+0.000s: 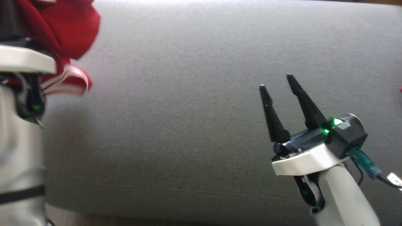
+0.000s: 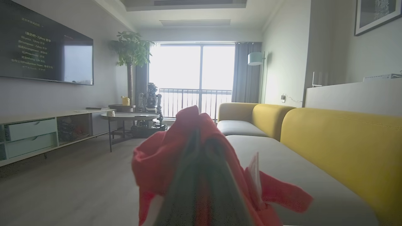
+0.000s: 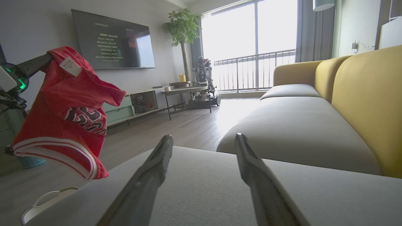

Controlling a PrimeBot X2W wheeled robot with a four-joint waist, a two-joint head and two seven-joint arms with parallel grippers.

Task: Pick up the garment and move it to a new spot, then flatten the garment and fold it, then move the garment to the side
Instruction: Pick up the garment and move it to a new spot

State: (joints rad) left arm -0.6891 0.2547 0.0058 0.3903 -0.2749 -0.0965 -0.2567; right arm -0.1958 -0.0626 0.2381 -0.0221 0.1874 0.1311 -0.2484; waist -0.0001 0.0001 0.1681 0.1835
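The garment is a red jersey with white trim and a dark chest print. It hangs in the air off the left end of the grey sofa seat. My left gripper is shut on its upper edge near the white label. In the left wrist view the cloth bunches around the closed fingers. In the head view the garment is at the top left, above my left arm. My right gripper hovers open over the seat's right part, holding nothing, its fingers spread wide.
The sofa has a yellow backrest on the right side. A wood floor lies beyond the seat's left end, with a round table, a low cabinet, a wall screen, a plant and another robot by the window.
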